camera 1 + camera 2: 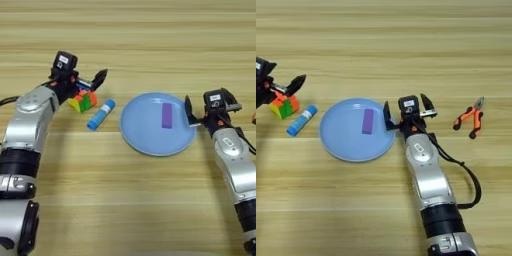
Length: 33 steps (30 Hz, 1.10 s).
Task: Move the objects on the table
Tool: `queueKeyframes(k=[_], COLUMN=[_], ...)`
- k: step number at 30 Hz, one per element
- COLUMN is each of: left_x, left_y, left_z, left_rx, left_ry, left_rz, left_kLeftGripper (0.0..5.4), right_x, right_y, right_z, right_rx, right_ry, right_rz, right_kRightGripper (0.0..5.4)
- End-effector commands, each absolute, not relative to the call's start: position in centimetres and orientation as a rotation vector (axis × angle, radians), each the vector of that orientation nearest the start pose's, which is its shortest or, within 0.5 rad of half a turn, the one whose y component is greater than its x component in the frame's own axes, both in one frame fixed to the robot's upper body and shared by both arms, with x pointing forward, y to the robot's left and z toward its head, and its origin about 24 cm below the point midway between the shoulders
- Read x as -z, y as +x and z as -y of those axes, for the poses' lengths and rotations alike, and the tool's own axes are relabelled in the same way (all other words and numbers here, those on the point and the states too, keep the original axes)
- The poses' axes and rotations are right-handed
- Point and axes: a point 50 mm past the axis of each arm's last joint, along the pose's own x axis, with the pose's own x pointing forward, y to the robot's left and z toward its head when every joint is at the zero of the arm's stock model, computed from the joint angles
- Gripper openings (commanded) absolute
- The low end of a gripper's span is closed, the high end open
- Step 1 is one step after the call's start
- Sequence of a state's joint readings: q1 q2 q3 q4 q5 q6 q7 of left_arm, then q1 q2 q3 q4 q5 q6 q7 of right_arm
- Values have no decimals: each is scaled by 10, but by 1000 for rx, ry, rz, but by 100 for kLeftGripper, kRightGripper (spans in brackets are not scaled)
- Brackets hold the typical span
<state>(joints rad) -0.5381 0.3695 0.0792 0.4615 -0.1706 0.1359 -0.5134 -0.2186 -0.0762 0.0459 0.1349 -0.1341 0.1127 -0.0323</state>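
The wooden worktop (384, 40) is carrying a puzzle cube (83, 101) and blue tube (101, 114) at left, a light-blue plate (145, 135) centrally, and orange-handled pliers (470, 118) lying at right.

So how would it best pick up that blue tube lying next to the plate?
Probably from straight above, fingers closing across the middle of the blue tube. It lies flat and slanted on the table, blue end up-right, so its long round sides are free to pinch. The puzzle cube sits close on its left, so the fingers should turn to match the slant. The left gripper is nearest.
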Motion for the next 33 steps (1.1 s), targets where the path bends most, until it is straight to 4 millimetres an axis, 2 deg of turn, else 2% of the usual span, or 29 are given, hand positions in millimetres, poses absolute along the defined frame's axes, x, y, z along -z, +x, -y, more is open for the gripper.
queueKeyframes(k=[1,13,33], left_x=[-96,-69,-57], left_y=[352,351,350], left_z=[-216,-226,-222], left_rx=[379,362,373], left_ry=[160,154,146], left_rz=[-79,-151,-178], left_kLeftGripper=[537,537,537], right_x=[-59,-58,-58], right_y=[297,297,298], right_z=[143,144,145], right_rx=[-45,-46,-48], right_ry=[-224,-227,-228], right_rz=[-16,-16,-15], right_kRightGripper=[540,540,540])
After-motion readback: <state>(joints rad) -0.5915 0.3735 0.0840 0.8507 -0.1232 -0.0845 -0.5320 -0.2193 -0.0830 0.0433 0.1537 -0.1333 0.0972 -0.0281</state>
